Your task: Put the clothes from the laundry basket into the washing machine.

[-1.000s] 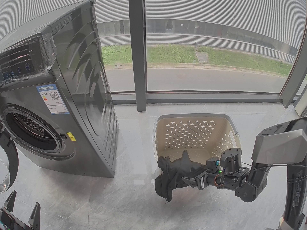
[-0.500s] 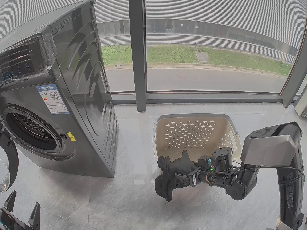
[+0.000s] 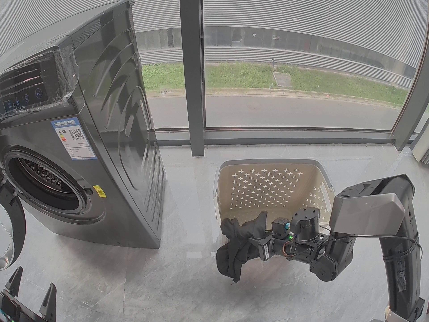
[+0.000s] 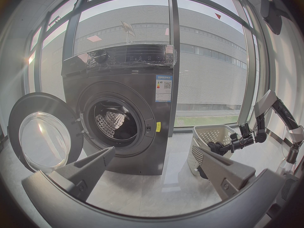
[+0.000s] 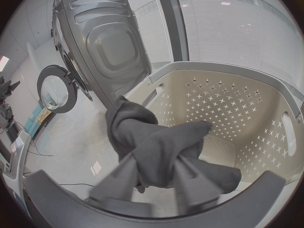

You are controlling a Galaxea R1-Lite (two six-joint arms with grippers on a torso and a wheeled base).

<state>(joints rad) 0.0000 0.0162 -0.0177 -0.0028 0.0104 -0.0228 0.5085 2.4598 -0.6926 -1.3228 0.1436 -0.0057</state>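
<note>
The right end effector [image 3: 255, 246] is clamped on a dark grey garment [image 3: 236, 247], with a finger on each side of a bunched fold. It hangs at the near left corner of the laundry basket [image 3: 272, 162], at about rim height. The garment lies over that corner's edge. One part hangs down the outside of the basket wall towards the floor [image 3: 156, 282], and whether it touches the floor cannot be told. A flap points back over the basket's inside.

Beyond the end effector stand the basket's cream, star-pierced walls, with the far rim near the window post [image 3: 192, 68]. To the end effector's left, a stretch of pale floor separates the basket from the side panel of the washing machine [image 3: 111, 135]. The drum opening [image 3: 44, 184] is farther left still, and its round glass door [image 4: 41, 133] is swung wide open.

The left end effector [image 4: 155, 171] has its fingers spread apart and holds nothing. It sits low in front of the drum opening, well apart from the right one.
</note>
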